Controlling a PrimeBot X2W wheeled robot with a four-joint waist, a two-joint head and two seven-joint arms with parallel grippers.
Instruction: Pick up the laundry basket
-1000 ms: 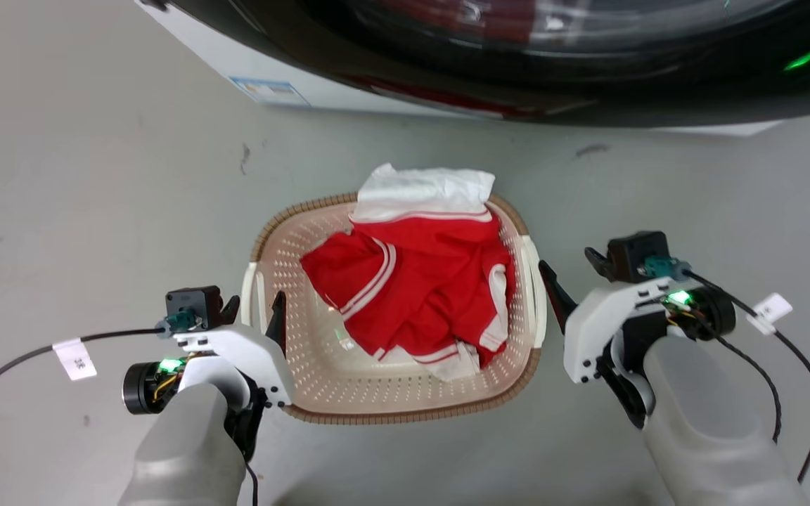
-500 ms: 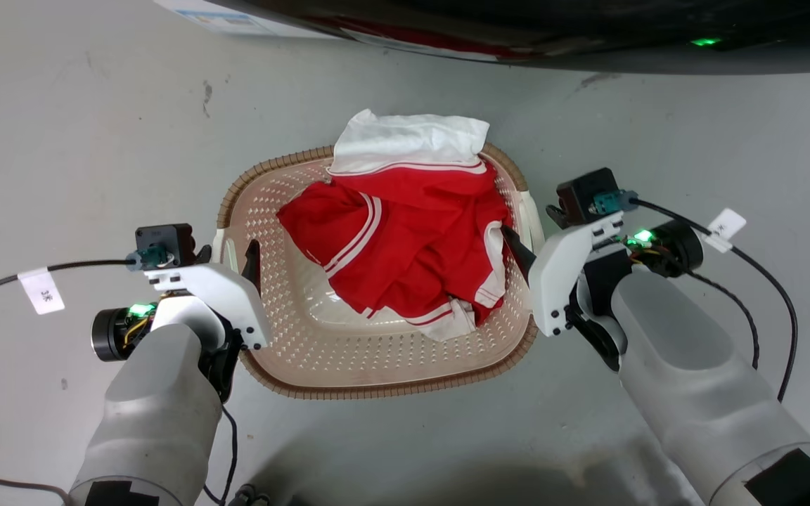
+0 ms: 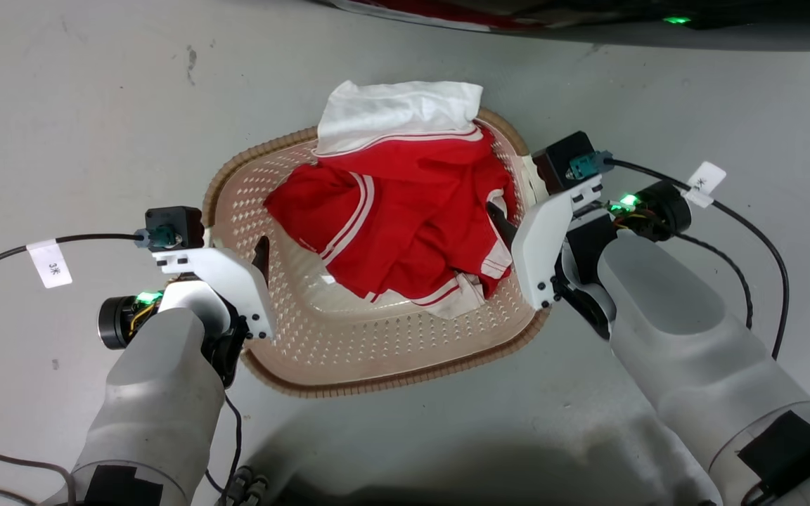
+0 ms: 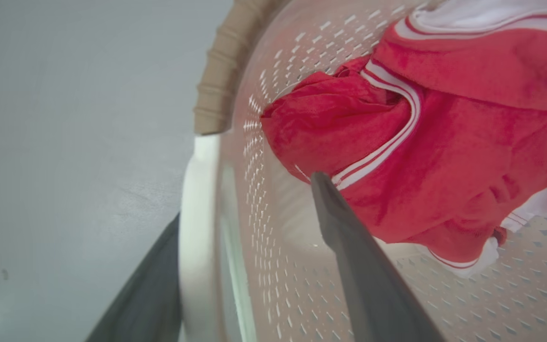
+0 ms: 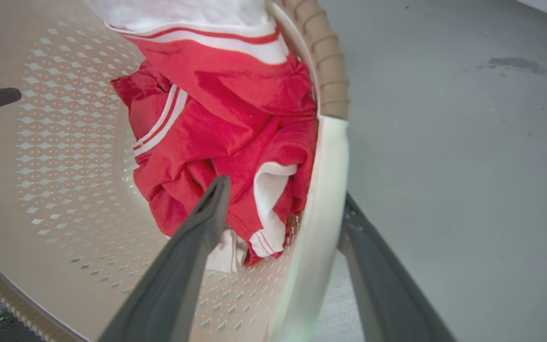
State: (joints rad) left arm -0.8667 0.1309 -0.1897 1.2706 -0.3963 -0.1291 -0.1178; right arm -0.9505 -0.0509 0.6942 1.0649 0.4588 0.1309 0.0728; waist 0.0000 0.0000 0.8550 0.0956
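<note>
The laundry basket (image 3: 370,379) stands on the grey floor, cream with perforated walls and a brown rim, holding a red garment (image 3: 405,211) and a white one (image 3: 398,105). My left gripper (image 3: 236,247) is open astride the basket's left white handle (image 4: 197,213), one finger inside the wall (image 4: 273,266) and one outside. At the opposite side my right gripper (image 3: 517,204) is also open, straddling the right handle (image 5: 321,190); its inner finger lies over the red garment (image 5: 216,128). In the wrist views both the left gripper (image 4: 245,197) and the right gripper (image 5: 283,190) have wide gaps between their fingers.
The dark lower edge of the washing machine (image 3: 517,10) runs along the top of the head view, just beyond the basket. Bare grey floor (image 3: 95,105) surrounds the basket. Black cables with white tags (image 3: 50,263) trail from both wrists.
The camera has dropped toward the basket. Both grippers moved down at the basket's sides, so each now has one finger inside the wall and the handle between its fingers.
</note>
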